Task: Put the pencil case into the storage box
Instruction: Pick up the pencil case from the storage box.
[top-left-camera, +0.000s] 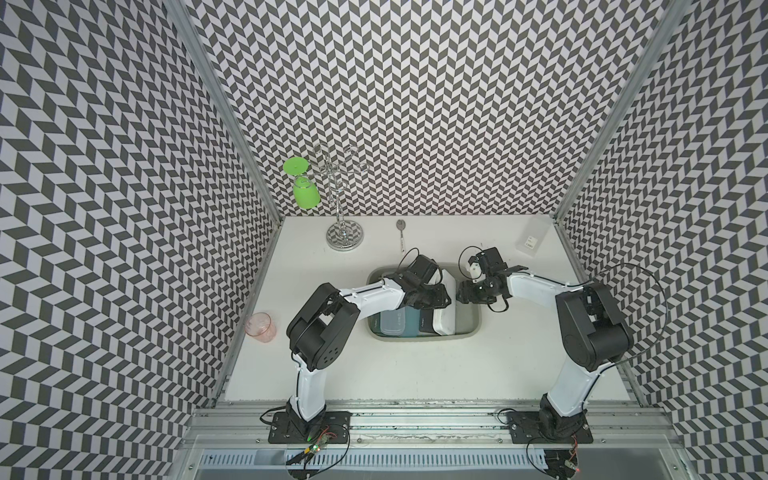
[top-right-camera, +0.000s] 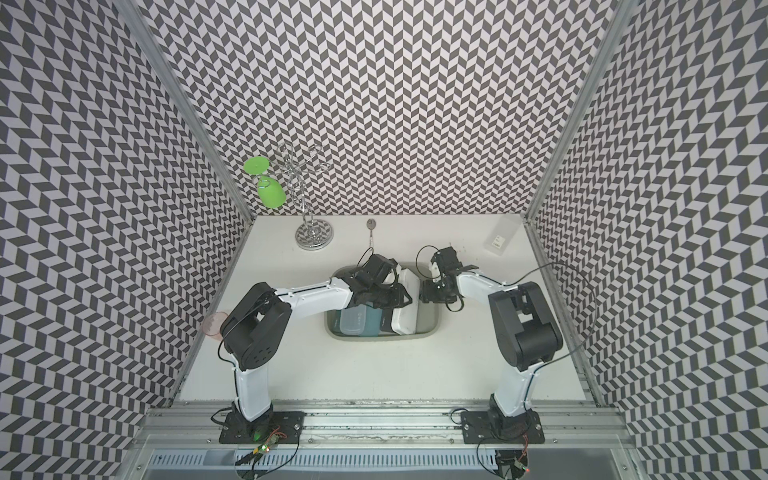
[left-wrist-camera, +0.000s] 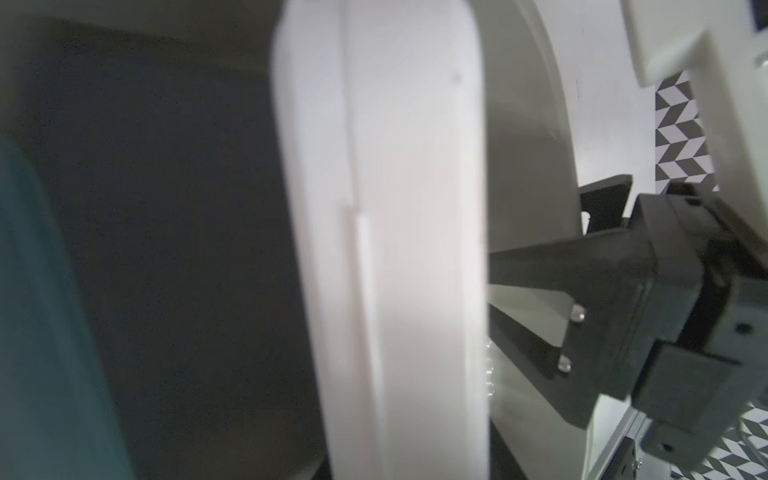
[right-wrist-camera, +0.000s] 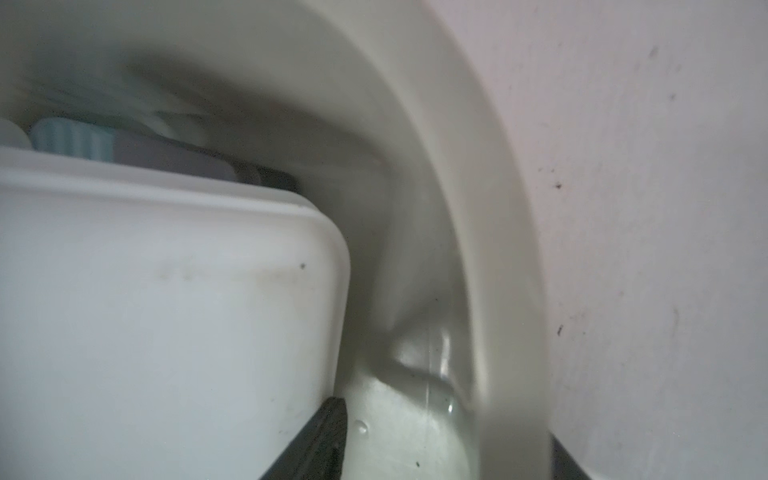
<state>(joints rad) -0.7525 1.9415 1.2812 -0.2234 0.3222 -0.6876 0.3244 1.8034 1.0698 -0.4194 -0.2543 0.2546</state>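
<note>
While the left gripper (top-left-camera: 440, 300) is hanging low over the storage box (top-left-camera: 468, 330), the white pencil case (top-left-camera: 444, 324) is already sitting inside it, standing on its long edge along the box's right side. Beside it, the black pencil case (top-left-camera: 426, 325), the teal pencil case (top-left-camera: 411, 326) and a translucent grey pencil case (top-left-camera: 392, 323) are lying flat in a row. The left gripper is sitting right above the white case's far half. Its fingers are on either side of the case's upper edge, and it is closing on the case.

The right gripper (top-left-camera: 460, 291) is straddling the box's right wall. In the right wrist view one fingertip (right-wrist-camera: 330, 432) is touching the white case's side inside the box, and a dark sliver of the other is showing outside the rim. These jaws are standing part open, not pinching the wall.
</note>
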